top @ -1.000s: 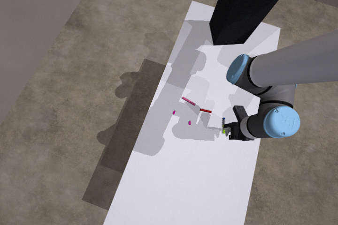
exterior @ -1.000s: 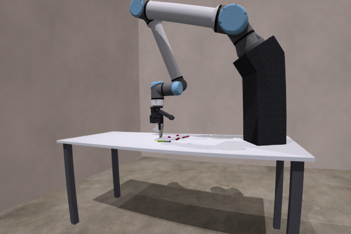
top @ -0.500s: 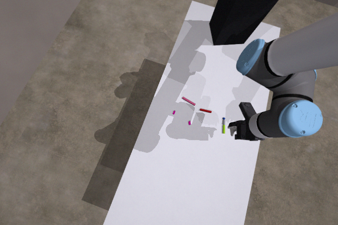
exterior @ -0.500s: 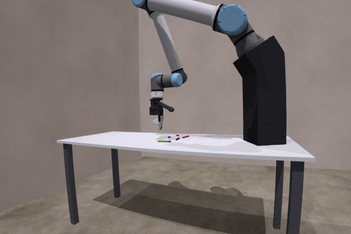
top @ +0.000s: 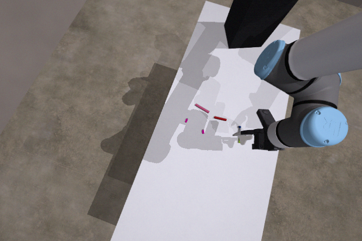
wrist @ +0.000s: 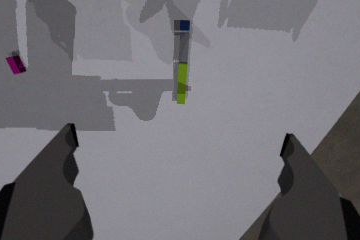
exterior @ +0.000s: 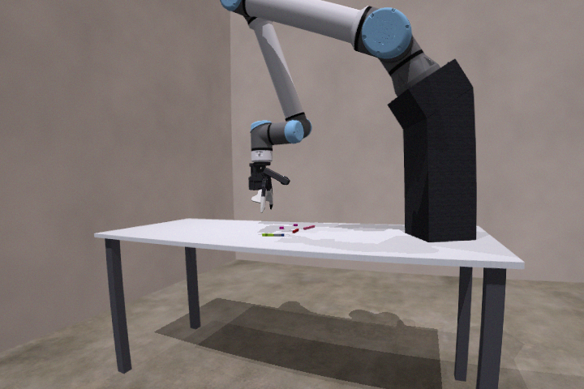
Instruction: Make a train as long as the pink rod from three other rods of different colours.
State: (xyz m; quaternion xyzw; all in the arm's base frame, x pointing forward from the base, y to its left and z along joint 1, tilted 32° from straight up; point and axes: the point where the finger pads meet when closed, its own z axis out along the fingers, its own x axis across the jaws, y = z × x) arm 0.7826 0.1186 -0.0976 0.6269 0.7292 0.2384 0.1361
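A blue rod [top: 239, 127] [exterior: 282, 234] [wrist: 185, 25], a grey rod [exterior: 278, 235] [wrist: 183, 49] and a lime rod [top: 239, 141] [exterior: 267, 234] [wrist: 181, 82] lie flat in one straight line, grey in the middle. Lime and grey look end to end in the wrist view; a very thin line shows between grey and blue, and I cannot tell if they touch. The pink rod [top: 201, 108] [exterior: 308, 227] lies apart. My gripper [exterior: 266, 210] [wrist: 180, 130] is wide open and empty, raised well above the table near the lime end. It partly hides the row in the top view.
A red rod [top: 220, 118] [exterior: 295, 230] lies between the pink rod and the row, apart from both. Two magenta rods lie farther off, one [top: 202, 131] [exterior: 281, 228] [wrist: 16, 64] nearer the row, the other [top: 186, 120] [exterior: 294, 224] beyond it. The table edge is beyond my right finger.
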